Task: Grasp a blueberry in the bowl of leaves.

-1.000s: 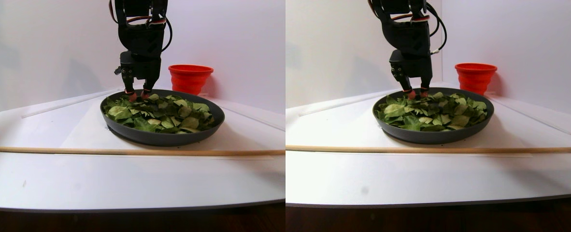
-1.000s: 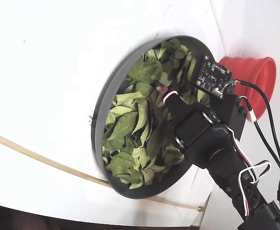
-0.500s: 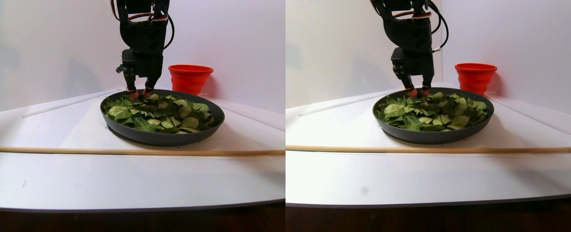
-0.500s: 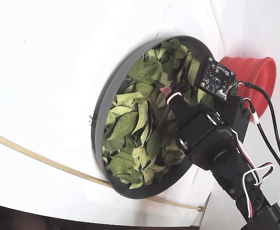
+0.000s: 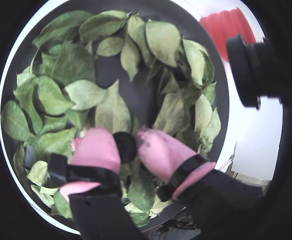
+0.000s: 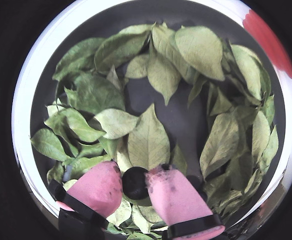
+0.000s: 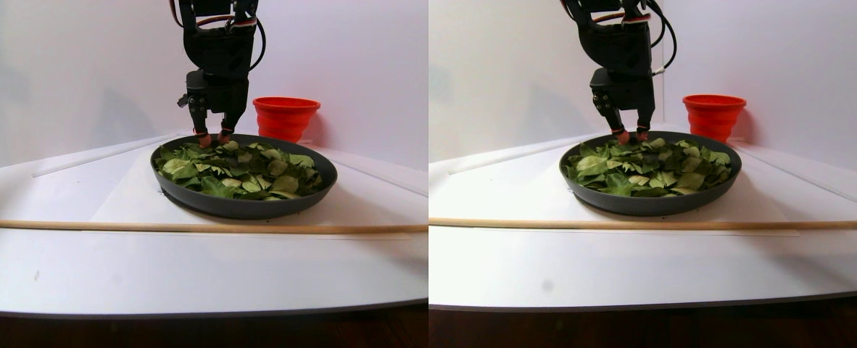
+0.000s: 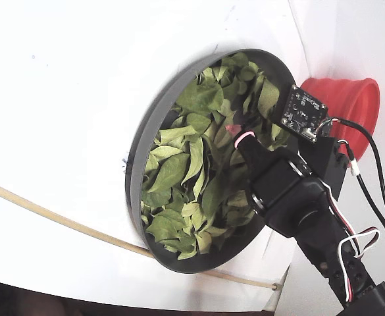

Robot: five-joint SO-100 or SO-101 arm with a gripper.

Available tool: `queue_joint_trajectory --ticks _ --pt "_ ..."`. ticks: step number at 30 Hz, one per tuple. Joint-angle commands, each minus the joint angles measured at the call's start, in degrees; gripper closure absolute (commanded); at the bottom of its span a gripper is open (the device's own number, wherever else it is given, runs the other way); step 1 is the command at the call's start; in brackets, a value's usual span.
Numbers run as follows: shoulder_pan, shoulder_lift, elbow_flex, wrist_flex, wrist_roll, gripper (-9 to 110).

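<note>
my two pink fingers (image 5: 97, 150) fill the lower middle of both wrist views, black bands strapped across them, and between their tips sits the blueberry (image 5: 126, 146), dark and round, pinched by a pad on each side. my gripper (image 6: 136, 182) is closed onto it, the berry (image 6: 135, 182) touching both pink tips at the bottom centre of the frame. behind it the leaves (image 6: 148, 142) spread in a loose ring, oval, pale to dark green, with one broad pale leaf standing just above the berry and a bare dark patch of the bowl (image 6: 180, 117) floor showing in the middle. the bowl's thin rim curves around the whole heap, bright white table beyond it. in the upper right of a wrist view a red cup (image 5: 228, 25) shows past the rim, beside a black round part of my own arm. in the stereo pair view my gripper (image 7: 212, 138) points straight down into the far left side of the bowl (image 7: 243, 206), tips right at the leaves (image 7: 243, 170), and the red cup (image 7: 286, 116) stands behind the bowl to the right, near but apart from it. a thin wooden stick (image 7: 182, 227) lies across the white table (image 7: 182, 275) in front of the bowl. in the fixed view, which lies on its side, my arm reaches in from the lower right over the leaves (image 8: 179, 171), a pink tip (image 8: 233, 130) just visible; the berry is hidden there.
</note>
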Motion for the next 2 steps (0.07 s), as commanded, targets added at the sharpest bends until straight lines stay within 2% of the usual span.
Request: queue_joint_trajectory --ticks 1,2 --pt "1.5 7.3 -0.7 0.2 -0.4 93" --pt "1.7 7.3 -0.7 0.2 -0.5 93"
